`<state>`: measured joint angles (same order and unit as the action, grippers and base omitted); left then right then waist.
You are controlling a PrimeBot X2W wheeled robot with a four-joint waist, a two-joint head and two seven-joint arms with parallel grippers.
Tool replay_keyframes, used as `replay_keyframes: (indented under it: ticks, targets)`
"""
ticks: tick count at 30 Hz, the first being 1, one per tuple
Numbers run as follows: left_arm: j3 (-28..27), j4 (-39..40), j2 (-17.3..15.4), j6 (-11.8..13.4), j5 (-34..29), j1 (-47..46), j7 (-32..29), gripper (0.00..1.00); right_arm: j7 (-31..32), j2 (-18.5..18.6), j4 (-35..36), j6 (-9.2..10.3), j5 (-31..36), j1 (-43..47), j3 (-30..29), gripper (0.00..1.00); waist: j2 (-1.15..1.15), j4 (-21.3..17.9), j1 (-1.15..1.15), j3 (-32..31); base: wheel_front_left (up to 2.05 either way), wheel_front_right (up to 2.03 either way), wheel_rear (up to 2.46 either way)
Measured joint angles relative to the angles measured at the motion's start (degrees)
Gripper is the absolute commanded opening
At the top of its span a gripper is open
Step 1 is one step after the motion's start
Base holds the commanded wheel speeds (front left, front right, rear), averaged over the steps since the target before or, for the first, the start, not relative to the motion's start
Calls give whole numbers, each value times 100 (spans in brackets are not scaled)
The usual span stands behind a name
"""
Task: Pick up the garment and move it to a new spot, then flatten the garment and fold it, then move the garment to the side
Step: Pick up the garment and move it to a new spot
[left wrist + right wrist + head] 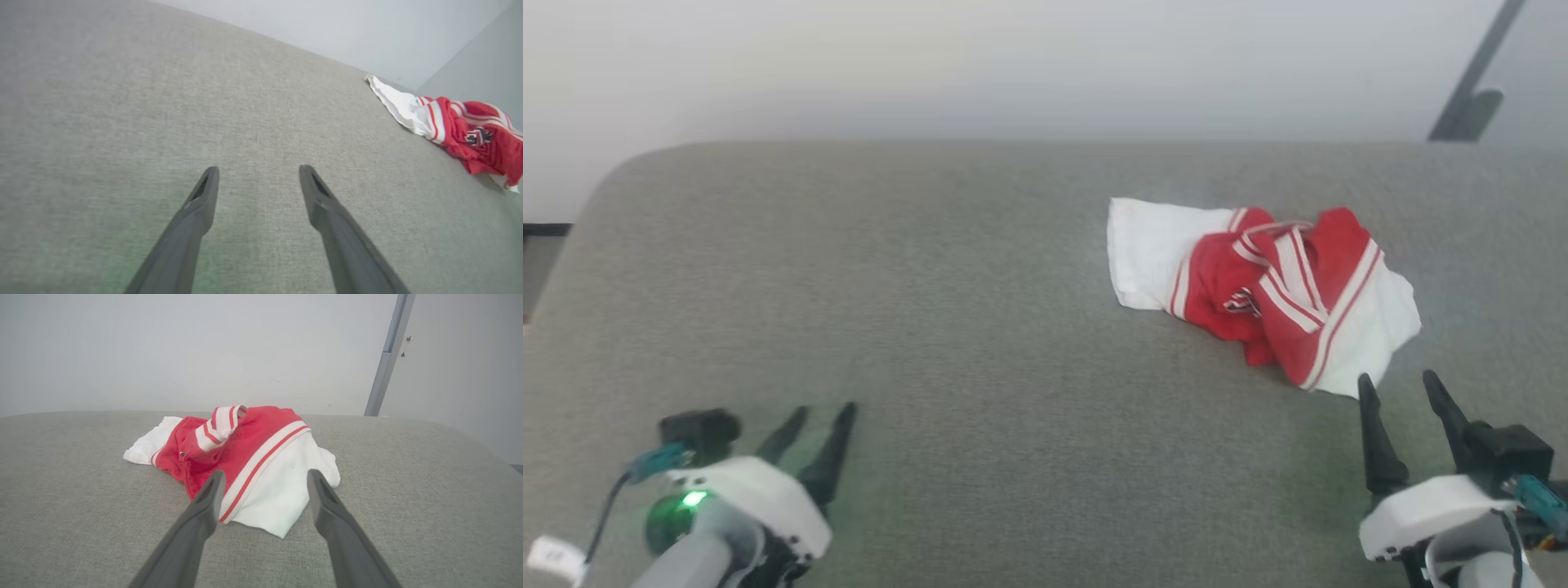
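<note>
The garment is lying crumpled toward the far right edge of the grey padded surface, nothing done yet. The right gripper is hovering spread just before it, and the left gripper is hanging spread and empty near the front left corner.

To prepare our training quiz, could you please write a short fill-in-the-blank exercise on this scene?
1. The crumpled red-and-white matte jersey lies on a ____ fabric surface.
2. The right gripper, with two long dark fingers, has its jaws ____.
3. The jersey lies nearer the ____ gripper.
Missing words: grey; open; right.
</note>
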<state>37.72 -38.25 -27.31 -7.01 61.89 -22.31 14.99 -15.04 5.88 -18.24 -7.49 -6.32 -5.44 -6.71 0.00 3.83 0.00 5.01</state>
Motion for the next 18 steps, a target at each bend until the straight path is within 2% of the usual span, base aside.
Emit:
replay_keyframes:
  ticks: [5,10,15,18]
  targets:
    - [-1355,659,105,132,-946,870,-1,100,0,130,29,0,0,209,-96,100,0,85,0,-172,0,0,0]
    - [-2427,1691,296,365,-2425,1687,-1,100,0,203,109,0,-120,302,-280,100,0,14,0,-257,0,0,0]
    - [-3430,2655,747,292,-3439,2304,0,100,0,260,231,0,-124,355,-396,100,0,-78,0,-335,0,0,0]
    - [-3779,3061,940,211,-4054,2518,0,100,0,271,343,0,-134,376,-427,100,0,-118,0,-374,0,0,0]
